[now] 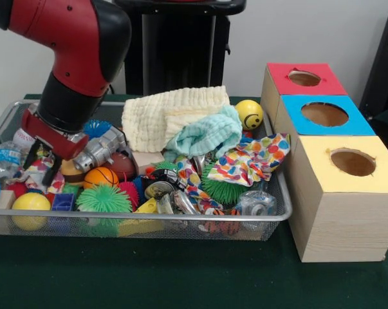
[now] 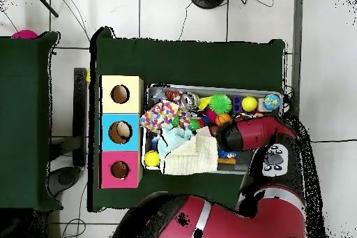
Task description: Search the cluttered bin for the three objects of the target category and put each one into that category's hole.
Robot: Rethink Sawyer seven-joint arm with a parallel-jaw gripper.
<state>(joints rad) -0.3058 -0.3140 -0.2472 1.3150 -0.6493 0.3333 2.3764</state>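
At the wire mesh bin's (image 1: pixel 280 215) left end in the front view, the red and black gripper (image 1: pixel 42 168) dips among toys beside a small orange basketball (image 1: pixel 101 176); I cannot tell its finger state. 3 wooden boxes with round holes, red-topped (image 1: pixel 303 78), blue-topped (image 1: pixel 325 114) and yellow-topped (image 1: pixel 351 162), stand just beside the bin's other end.

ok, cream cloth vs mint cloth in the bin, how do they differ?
The cream cloth is the larger, a thick folded stack at the back of the wire bin. The mint cloth is smaller and loosely crumpled, lying against the cream cloth's front and partly covering it. Both are soft textured fabric, and neither is held by the gripper.
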